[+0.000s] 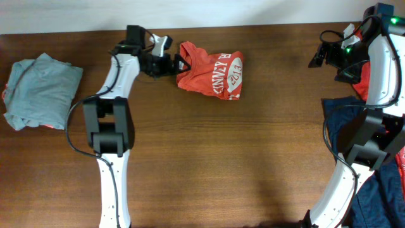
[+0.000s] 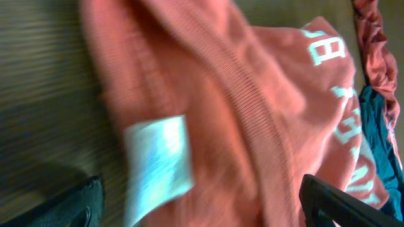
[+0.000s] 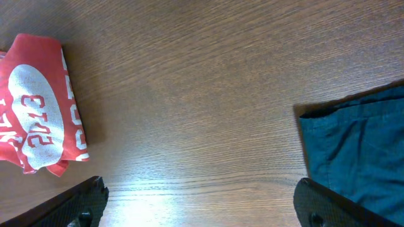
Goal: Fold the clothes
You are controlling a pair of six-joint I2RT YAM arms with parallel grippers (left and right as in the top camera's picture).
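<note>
Bunched orange-red T-shirt [image 1: 212, 76] shows white lettering; grey-green garment [image 1: 41, 92] lies folded.

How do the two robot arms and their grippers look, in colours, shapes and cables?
Both the left arm and the right arm have white link shells joined by boxy black joint housings. A thin black cable loops beside each. The left gripper and right gripper are black, with dark jaws. A small green light glows near the right wrist.
</note>
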